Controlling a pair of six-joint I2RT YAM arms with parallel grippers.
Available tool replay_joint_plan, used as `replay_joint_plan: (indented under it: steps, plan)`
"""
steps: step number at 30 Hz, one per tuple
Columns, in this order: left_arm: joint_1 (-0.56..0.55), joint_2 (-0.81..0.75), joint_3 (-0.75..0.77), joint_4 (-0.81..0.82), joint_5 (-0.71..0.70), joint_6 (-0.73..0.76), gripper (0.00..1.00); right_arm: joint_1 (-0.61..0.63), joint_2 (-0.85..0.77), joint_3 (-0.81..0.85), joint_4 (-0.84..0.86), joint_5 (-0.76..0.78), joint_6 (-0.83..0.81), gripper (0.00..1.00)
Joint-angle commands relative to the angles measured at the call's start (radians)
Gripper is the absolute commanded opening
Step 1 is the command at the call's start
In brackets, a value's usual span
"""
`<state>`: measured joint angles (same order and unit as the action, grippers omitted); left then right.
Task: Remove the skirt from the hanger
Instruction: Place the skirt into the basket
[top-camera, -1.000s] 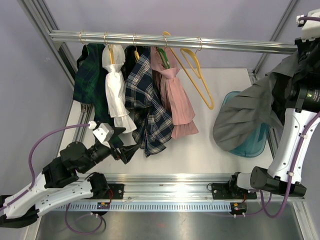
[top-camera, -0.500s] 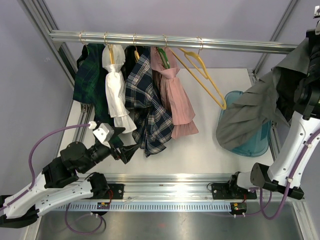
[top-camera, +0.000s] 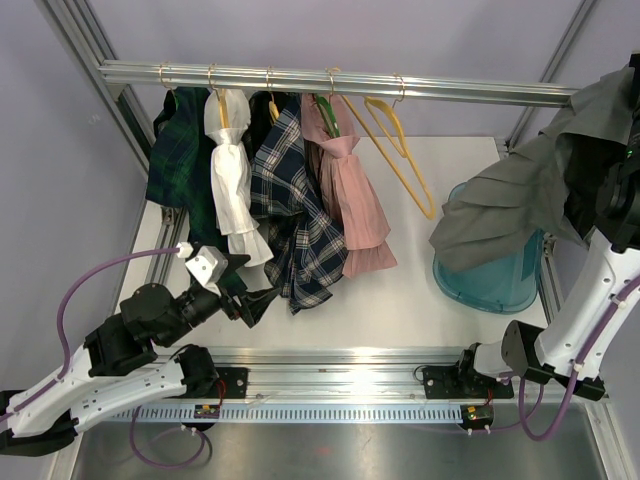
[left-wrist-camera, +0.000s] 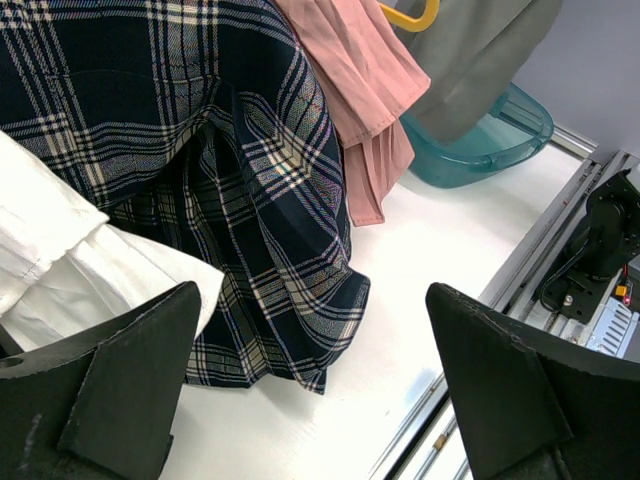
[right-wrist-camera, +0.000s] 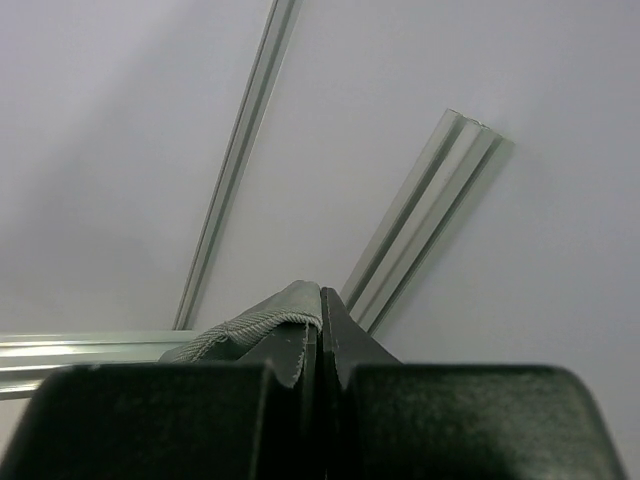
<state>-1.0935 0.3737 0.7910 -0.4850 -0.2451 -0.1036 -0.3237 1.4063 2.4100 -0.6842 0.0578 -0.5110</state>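
A grey pleated skirt (top-camera: 520, 205) hangs in the air at the far right, above a teal bin (top-camera: 490, 285). In the right wrist view my right gripper (right-wrist-camera: 322, 300) is shut on the skirt's waistband. An empty yellow hanger (top-camera: 395, 150) dangles from the rail (top-camera: 450, 92), free of the skirt. My left gripper (top-camera: 250, 285) is open and low at the near left, just in front of the navy plaid skirt's lower edge (left-wrist-camera: 290, 300), with nothing between its fingers (left-wrist-camera: 110, 390).
Several garments still hang on the rail: a green plaid piece (top-camera: 180, 150), a white one (top-camera: 232, 170), the navy plaid skirt (top-camera: 295, 220) and a pink skirt (top-camera: 355, 190). Aluminium frame posts stand at both sides. The table's front rail (top-camera: 350, 380) runs along the near edge.
The right arm has lifted the grey skirt higher and further right. The yellow hanger swung out to the right, then back toward the pink skirt. The left arm has stayed put.
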Motion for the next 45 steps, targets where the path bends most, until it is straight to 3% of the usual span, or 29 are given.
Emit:
replay_joint_plan:
  steps: [1,7,11,20,27,35,40,45]
  plan:
    - [0.003,-0.01,0.014,0.011,-0.016,-0.011,0.99,-0.005,-0.004,-0.014,0.1,0.059,-0.023,0.0]
    - [0.001,-0.019,0.014,0.005,-0.019,-0.013,0.99,-0.011,-0.075,-0.23,0.199,0.07,-0.083,0.0]
    - [0.003,-0.018,0.014,0.006,-0.02,-0.01,0.99,-0.009,-0.127,-0.377,0.172,-0.025,-0.063,0.0]
    - [0.001,0.002,0.02,0.013,-0.02,-0.013,0.99,-0.011,-0.216,-0.636,0.045,-0.26,0.141,0.0]
    - [0.001,0.01,0.04,0.01,-0.036,-0.041,0.99,-0.011,-0.283,-0.952,0.155,-0.201,0.2,0.0]
    - [0.001,0.045,0.103,0.006,-0.177,-0.235,0.99,-0.011,-0.27,-1.288,0.209,-0.11,0.077,0.0]
    - [0.001,0.117,0.169,0.039,-0.246,-0.31,0.99,-0.011,-0.29,-1.39,0.117,-0.309,-0.073,0.01]
    - [0.003,0.25,0.26,0.075,-0.247,-0.288,0.99,-0.012,-0.259,-1.414,-0.001,-0.404,-0.155,0.2]
